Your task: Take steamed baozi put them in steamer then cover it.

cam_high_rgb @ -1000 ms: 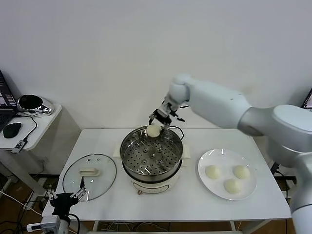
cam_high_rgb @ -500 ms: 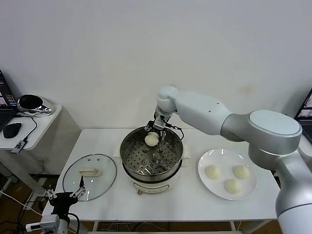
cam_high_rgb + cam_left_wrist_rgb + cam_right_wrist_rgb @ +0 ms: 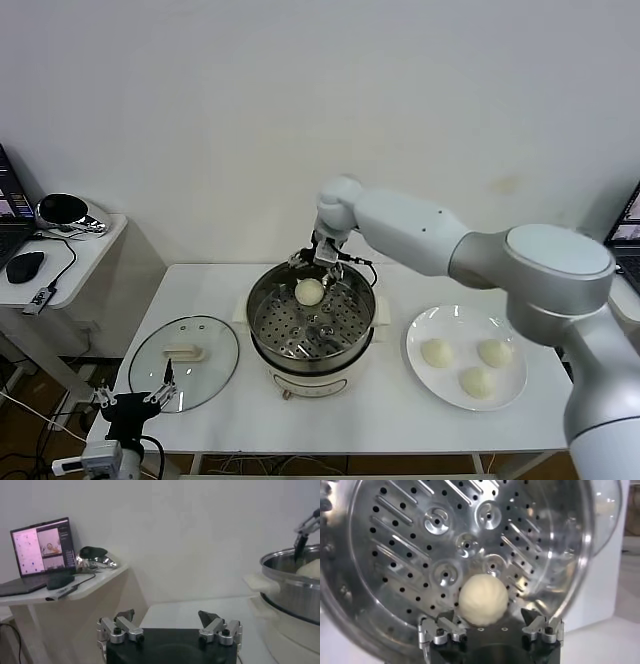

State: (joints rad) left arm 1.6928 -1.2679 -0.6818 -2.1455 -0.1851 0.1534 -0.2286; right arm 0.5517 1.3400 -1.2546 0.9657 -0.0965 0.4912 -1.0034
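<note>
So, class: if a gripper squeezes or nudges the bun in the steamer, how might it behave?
The bun looks domed and pleated, so it would probably slide on the perforated tray. Its doughy surface suggests it dents easily. It seems light for its size.

Baozi we count: four, one [image 3: 309, 291] on the perforated tray, three [image 3: 435, 351] [image 3: 494, 352] [image 3: 477, 381] on the plate
Steamers we see: one [image 3: 311, 325]
Covers: one [image 3: 184, 362], near the table's left edge
Plates: one [image 3: 424, 330], toward the table's right edge
Grippers we see: two [image 3: 134, 404] [image 3: 318, 260]
</note>
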